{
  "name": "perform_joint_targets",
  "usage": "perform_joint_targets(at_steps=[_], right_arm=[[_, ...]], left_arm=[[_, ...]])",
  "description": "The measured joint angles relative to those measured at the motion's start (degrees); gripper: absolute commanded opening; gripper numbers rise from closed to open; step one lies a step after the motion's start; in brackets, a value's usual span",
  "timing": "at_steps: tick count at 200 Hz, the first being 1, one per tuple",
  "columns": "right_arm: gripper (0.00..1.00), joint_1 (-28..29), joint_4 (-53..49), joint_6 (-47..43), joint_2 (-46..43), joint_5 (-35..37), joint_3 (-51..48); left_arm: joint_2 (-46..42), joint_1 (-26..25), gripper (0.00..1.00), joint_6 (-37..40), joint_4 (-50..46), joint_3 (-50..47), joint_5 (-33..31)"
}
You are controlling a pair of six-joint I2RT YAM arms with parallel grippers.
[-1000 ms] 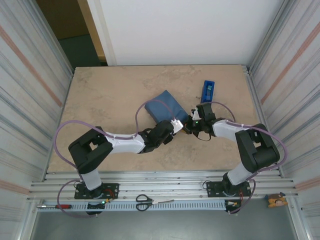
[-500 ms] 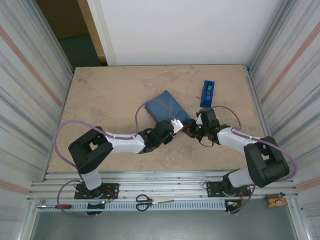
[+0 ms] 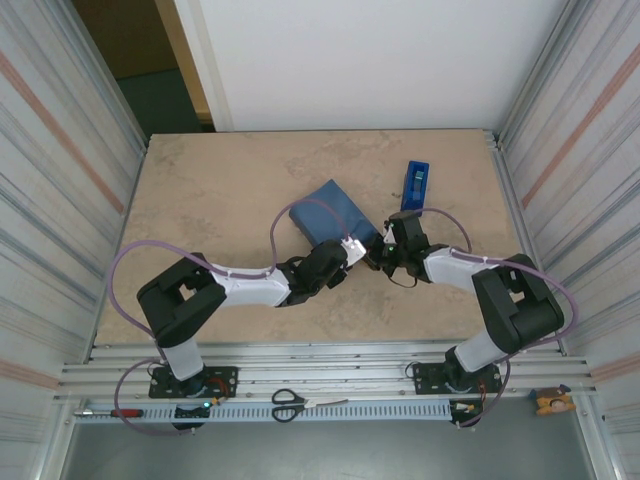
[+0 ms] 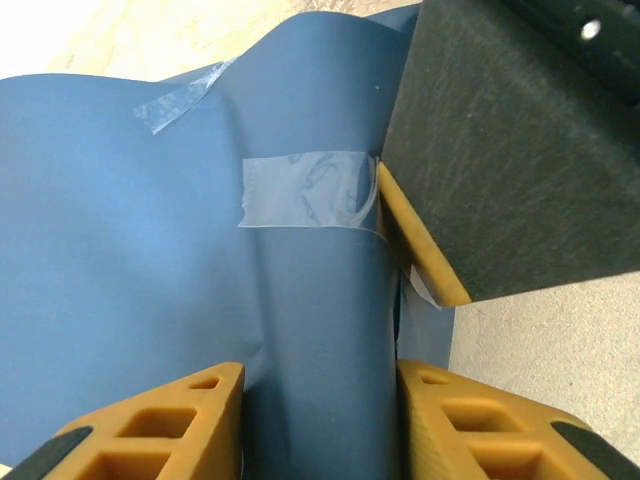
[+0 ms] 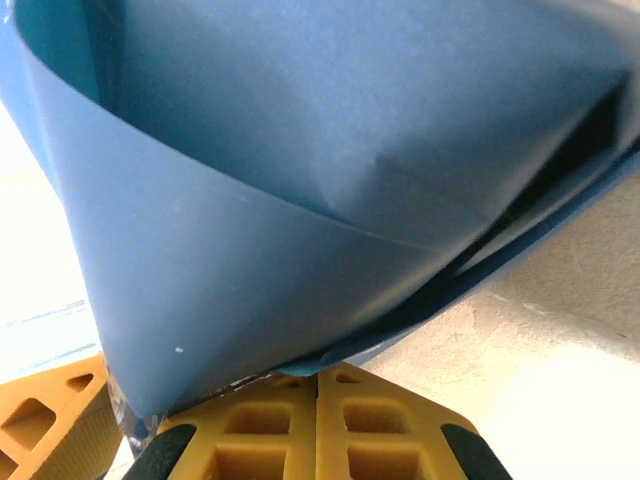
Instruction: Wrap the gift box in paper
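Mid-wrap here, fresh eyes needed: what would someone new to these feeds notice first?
The dark blue paper, already folded into a parcel at the middle of the table, with the left gripper and right gripper meeting at its near right corner. In the left wrist view, clear tape strips cross the paper, and the shut right gripper's finger rests against one's end. A blue tape dispenser stands just behind the right gripper.

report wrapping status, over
left gripper jaws clamped on the paper. right gripper jaws shut, tip at the tape strip. tape dispenser apart, not blocking.
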Motion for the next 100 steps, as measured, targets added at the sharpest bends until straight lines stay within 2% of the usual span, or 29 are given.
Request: perform_joint_targets(at_steps=[29,49,81,86,100], right_arm=[[0.09,-1.1,-4.4,-2.0,-6.3,2.0,-2.2],[0.16,-4.6,-8.6,-4.7,-10.3,2.8,-2.3],[0.41,-11.2,-15.3,-10.6,-12.5,2.1,0.5],[0.44,-12.1,-16.5,-11.9,-12.3,1.7,1.4],[0.52,-13.6,-19.0,-15.1,-10.8,0.1,5.1]], left_arm=[[-0.5,0.4,0.51,0.0,-0.4,0.0,1.0],[-1.9,0.9,0.66,-0.2,-2.7,0.0,3.7],[-5.2,2.2,0.88,-0.5,-9.1,0.1,8.6],[-5.8,2.4,0.98,-0.7,-10.3,0.1,9.5],[-7.9,3.6,0.99,-0.9,-13.6,0.1,11.6]])
